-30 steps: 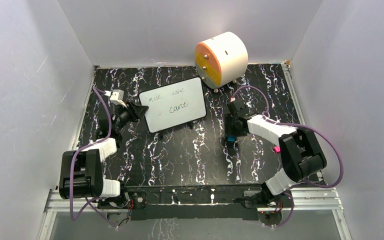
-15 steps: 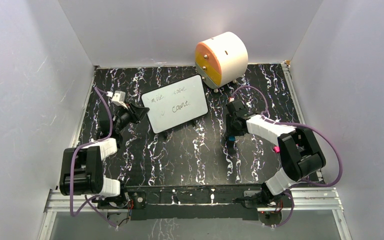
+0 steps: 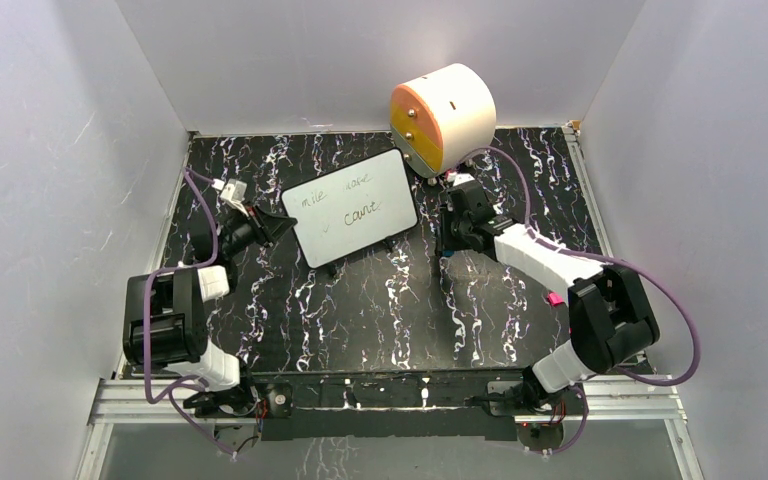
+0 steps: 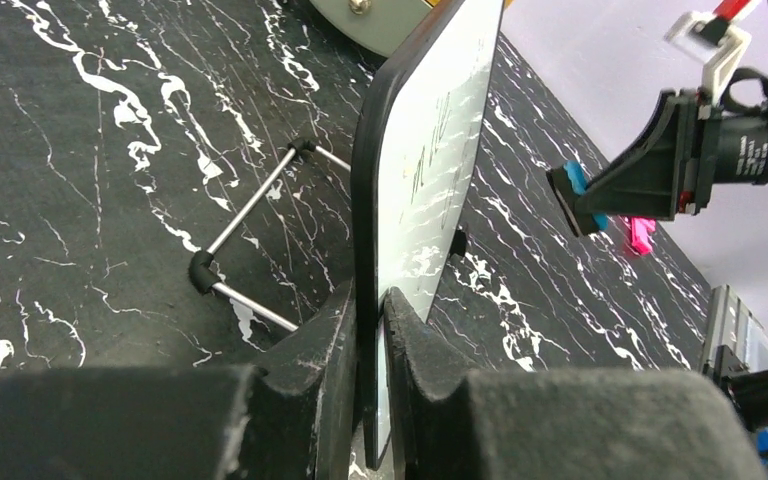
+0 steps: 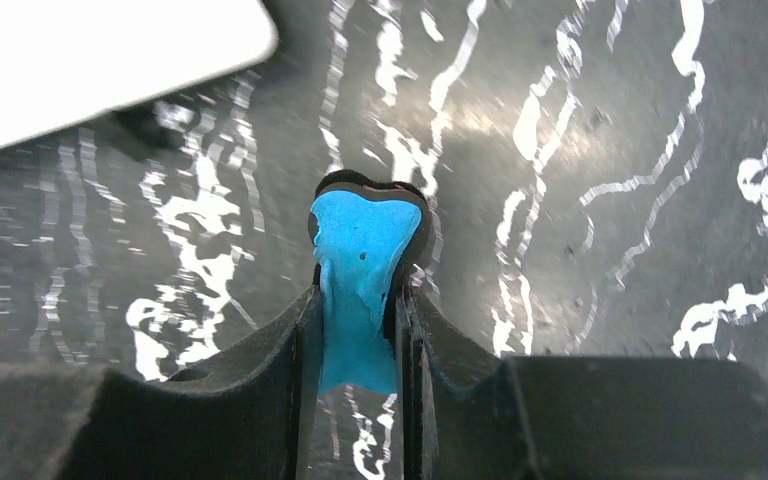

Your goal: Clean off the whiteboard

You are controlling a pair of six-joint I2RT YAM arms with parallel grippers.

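Top view: the whiteboard [image 3: 355,207] stands tilted on the black marbled table [image 3: 380,310], toward the back and a bit left of centre, with dark handwriting on it. The left gripper [image 3: 285,226] is right at its left edge. The right gripper [image 3: 447,240] hangs just off its right side, not touching. The round cream-and-orange drawer unit [image 3: 443,118] sits behind, at the back wall.

Left wrist: the jaws are pinched tight on the board's black frame, one finger on each face, so that hand is clamped on the whiteboard. The board's wire feet [image 4: 250,215] rest on the table. Across from it, the right gripper pinches a blue eraser [image 4: 572,185], apart from the board.

Right wrist: the fingers are squeezed on the eraser, blue with a black backing, which pokes out past the tips above the table. A whiteboard corner shows top left, not touching it
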